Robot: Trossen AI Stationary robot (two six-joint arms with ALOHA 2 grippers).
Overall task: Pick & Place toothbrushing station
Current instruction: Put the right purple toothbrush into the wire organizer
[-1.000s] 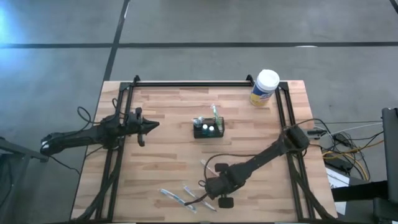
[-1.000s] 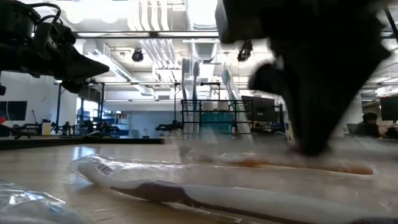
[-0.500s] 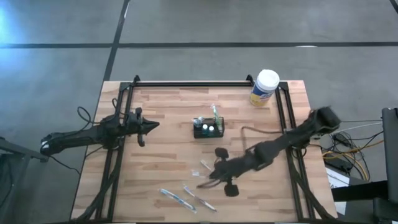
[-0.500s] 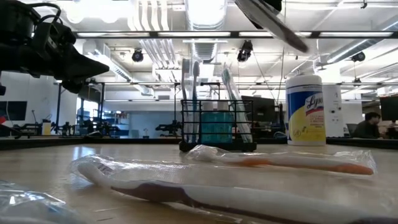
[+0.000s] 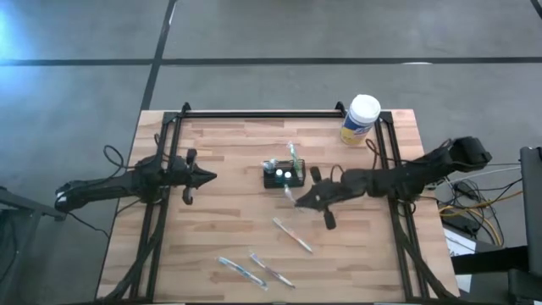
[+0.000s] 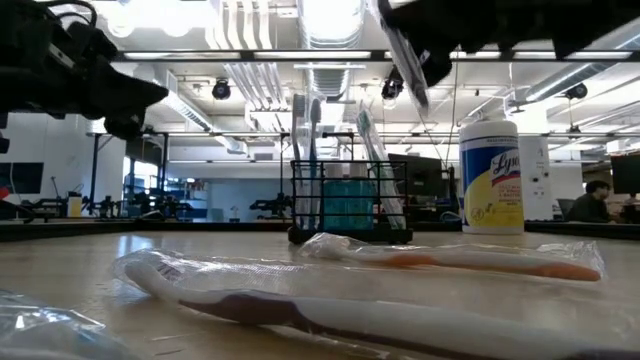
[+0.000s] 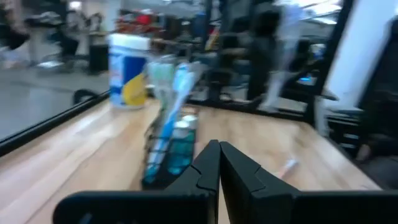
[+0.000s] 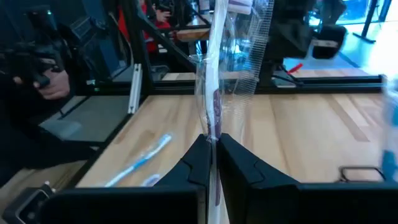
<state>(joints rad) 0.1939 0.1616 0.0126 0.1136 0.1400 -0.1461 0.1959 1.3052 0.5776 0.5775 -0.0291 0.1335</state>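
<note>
The toothbrushing station (image 5: 284, 174), a black wire-mesh caddy with toothbrushes standing in it, rests on its base mid-table; the low view shows the caddy (image 6: 350, 205) too. My right gripper (image 5: 301, 196) hovers just beside it on the near right, shut on a clear-wrapped toothbrush (image 5: 292, 193). My left gripper (image 5: 207, 177) waits shut and level at the table's left, pointing at the station (image 7: 169, 149). Three more wrapped toothbrushes (image 5: 292, 235) (image 5: 240, 269) (image 5: 271, 269) lie flat on the table. My right gripper pinches the wrapped toothbrush between its two fingers (image 8: 198, 163), through the clear wrapper, on the dark handle (image 8: 213, 127). The fingers come nearly level from the table's right and cross it. The brush sticks out past the fingertips, tilted, lifted clear of the table (image 6: 405, 60).
A white-lidded, yellow-labelled round canister (image 5: 362, 119) stands at the far right corner. Black frame rails (image 5: 254, 114) run along the far edge and both sides. Bare wood (image 5: 229, 220) lies between the left gripper and the loose toothbrushes.
My right gripper has risen from the table near the front edge and swung toward the far side, up to the station, tipping from pointing down to nearly level. The wrapped toothbrush has come up with it, lifted clear. My left gripper has turned slightly in place.
</note>
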